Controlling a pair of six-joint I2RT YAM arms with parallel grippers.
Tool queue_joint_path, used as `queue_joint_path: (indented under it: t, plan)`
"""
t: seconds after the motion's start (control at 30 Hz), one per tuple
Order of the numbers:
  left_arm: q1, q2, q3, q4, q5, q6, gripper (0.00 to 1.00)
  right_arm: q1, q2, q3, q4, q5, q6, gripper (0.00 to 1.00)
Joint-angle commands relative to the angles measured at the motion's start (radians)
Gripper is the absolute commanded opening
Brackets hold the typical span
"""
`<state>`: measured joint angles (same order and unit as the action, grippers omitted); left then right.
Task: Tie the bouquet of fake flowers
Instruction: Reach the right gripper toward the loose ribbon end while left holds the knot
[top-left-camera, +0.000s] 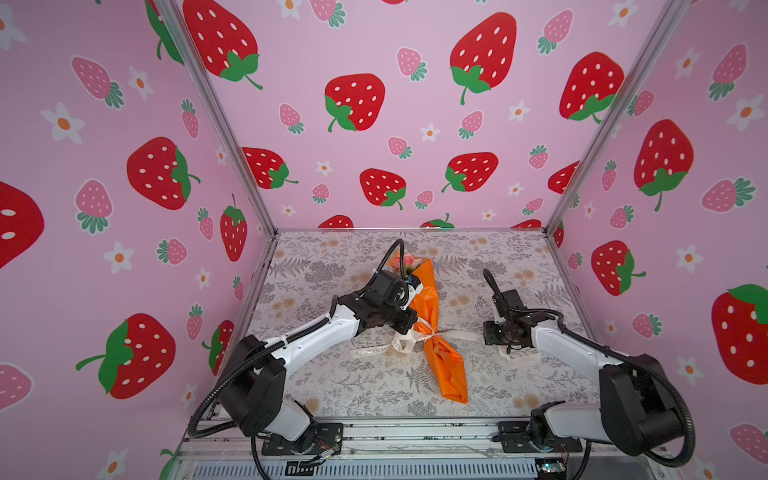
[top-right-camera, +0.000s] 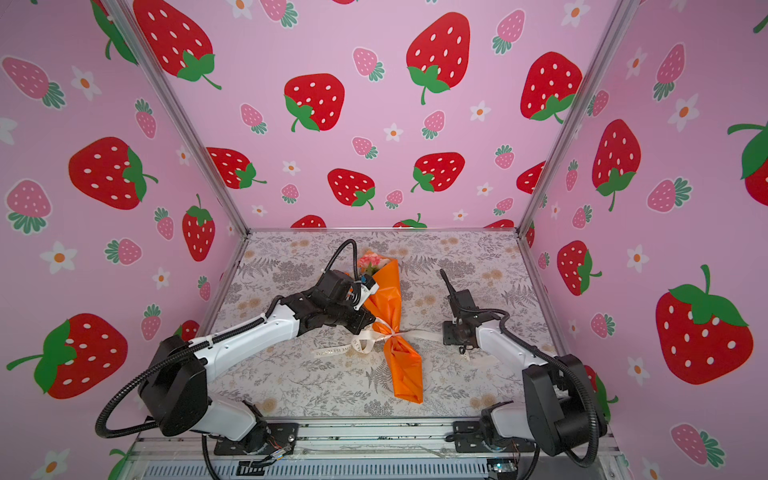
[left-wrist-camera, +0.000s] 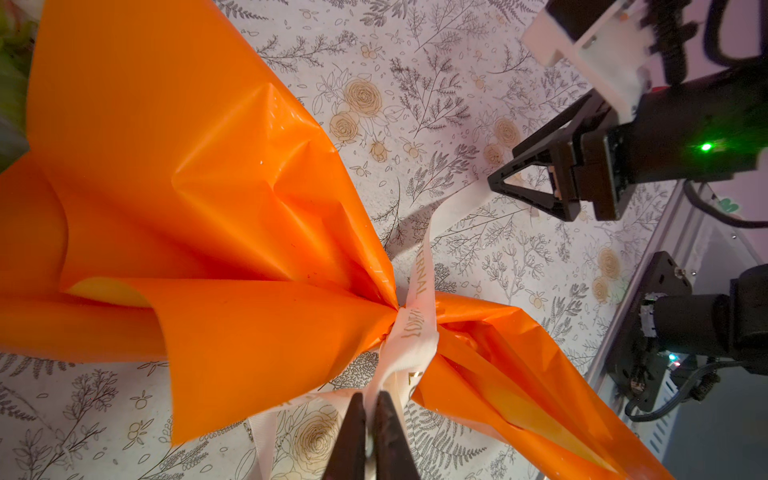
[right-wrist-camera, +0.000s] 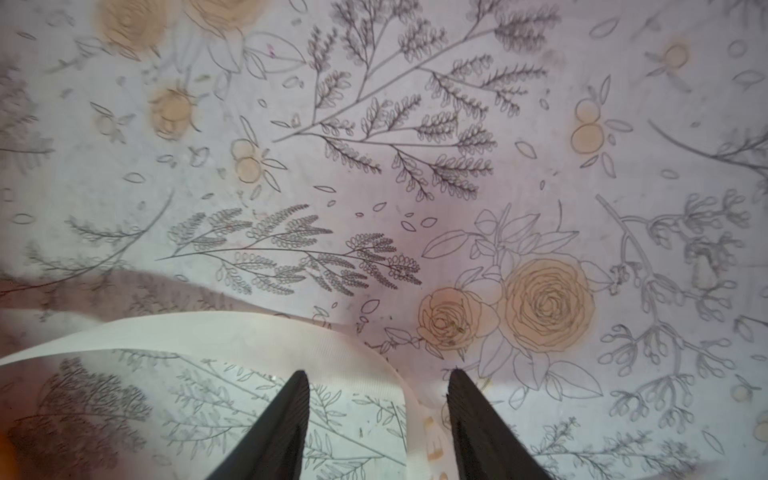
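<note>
The bouquet of fake flowers lies on the table wrapped in orange paper (top-left-camera: 430, 297) (top-right-camera: 392, 291) (left-wrist-camera: 174, 174). Its pink and peach heads (top-left-camera: 405, 262) (top-right-camera: 370, 262) point to the back wall. A cream printed ribbon (top-left-camera: 428, 334) (top-right-camera: 390, 334) (left-wrist-camera: 415, 328) cinches the wrap at its narrow waist. My left gripper (left-wrist-camera: 370, 399) (top-left-camera: 409, 330) (top-right-camera: 366, 329) is shut on a ribbon strand right beside the knot. My right gripper (right-wrist-camera: 378, 374) (top-left-camera: 507, 347) (top-right-camera: 461, 347) (left-wrist-camera: 498, 183) stands open over the ribbon's right tail (right-wrist-camera: 232, 332), which runs loosely between its fingers.
The table (top-left-camera: 332, 390) (top-right-camera: 299, 386) carries a floral print and is boxed in by strawberry-patterned walls on three sides. A ribbon tail (top-left-camera: 372, 352) lies left of the bouquet. A metal rail (top-left-camera: 415, 432) with both arm bases runs along the front edge.
</note>
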<state>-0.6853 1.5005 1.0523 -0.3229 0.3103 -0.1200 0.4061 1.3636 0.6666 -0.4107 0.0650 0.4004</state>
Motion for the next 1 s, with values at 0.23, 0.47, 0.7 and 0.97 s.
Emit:
queue_joint_path:
  t: [0.23,0.47,0.7,0.97]
  plan:
    - [-0.002,0.022,0.026,-0.005,0.043,-0.006,0.11,-0.003,-0.001,-0.025,0.014,-0.133,0.002,0.17]
    - [-0.002,0.026,0.022,0.015,0.055,-0.023,0.10,0.013,-0.213,0.031,0.075,-0.362,-0.085,0.00]
    - [-0.002,0.033,0.018,0.048,0.045,-0.069,0.10,0.134,-0.506,0.090,0.223,-0.671,-0.110,0.00]
    - [-0.002,0.046,0.031,0.062,0.040,-0.094,0.10,0.161,-0.616,0.097,0.154,-0.835,-0.177,0.00]
